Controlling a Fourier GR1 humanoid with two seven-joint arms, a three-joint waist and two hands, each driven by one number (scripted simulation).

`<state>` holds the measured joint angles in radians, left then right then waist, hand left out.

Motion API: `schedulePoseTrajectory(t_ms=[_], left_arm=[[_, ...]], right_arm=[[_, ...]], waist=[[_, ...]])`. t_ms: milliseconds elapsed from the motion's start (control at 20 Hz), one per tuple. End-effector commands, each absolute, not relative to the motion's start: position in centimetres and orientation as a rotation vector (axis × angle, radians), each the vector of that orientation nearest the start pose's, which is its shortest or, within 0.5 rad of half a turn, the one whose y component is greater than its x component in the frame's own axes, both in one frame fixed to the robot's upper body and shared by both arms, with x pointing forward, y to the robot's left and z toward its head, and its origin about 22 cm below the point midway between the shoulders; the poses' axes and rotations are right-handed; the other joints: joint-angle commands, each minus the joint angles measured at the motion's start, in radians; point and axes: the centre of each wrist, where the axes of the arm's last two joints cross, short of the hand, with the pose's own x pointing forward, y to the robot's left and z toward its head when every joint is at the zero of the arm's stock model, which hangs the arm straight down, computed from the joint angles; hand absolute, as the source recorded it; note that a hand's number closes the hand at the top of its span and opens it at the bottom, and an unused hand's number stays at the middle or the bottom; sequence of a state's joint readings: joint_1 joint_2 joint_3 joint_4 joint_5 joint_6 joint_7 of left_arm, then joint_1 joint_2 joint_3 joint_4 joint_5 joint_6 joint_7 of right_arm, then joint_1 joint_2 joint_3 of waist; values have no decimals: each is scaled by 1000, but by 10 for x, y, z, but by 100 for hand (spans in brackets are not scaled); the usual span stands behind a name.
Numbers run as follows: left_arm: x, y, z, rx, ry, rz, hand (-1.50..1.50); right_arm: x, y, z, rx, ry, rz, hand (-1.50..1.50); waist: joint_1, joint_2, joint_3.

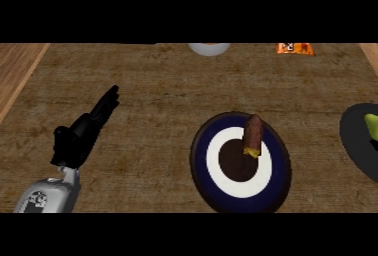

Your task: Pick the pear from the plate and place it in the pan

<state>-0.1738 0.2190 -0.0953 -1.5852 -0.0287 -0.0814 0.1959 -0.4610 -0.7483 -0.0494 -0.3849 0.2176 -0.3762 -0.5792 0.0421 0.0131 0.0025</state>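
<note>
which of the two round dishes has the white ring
The plate in the middle, dark blue with a white ring, holding a brown object. The other, the plate at the right edge, is plain black.

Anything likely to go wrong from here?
The yellow-green pear sits on a dark dish cut off at the right edge, so grasping is hard to monitor. Only the open left hand shows clearly; reaching across could knock the brown piece in the ringed dish.

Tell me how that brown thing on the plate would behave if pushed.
The brown thing looks long and rounded, so it would probably roll sideways. It lies on the plate, one end near the rim, so a push might slide it off. It looks stiff.
</note>
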Motion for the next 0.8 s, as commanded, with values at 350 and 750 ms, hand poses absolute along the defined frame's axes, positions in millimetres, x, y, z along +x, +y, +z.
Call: schedulePoseTrajectory(t_ms=[350, 750], left_arm=[[285, 233, 45, 64, -1516, -372, 0], [282, 252, 51, 77, -1523, -367, 0]], right_arm=[[299, -492, 9, -866, -1439, 353, -150], [282, -520, 24, -651, -1639, 9, -150]], waist=[[2, 10, 5], [-3, 11, 6]])
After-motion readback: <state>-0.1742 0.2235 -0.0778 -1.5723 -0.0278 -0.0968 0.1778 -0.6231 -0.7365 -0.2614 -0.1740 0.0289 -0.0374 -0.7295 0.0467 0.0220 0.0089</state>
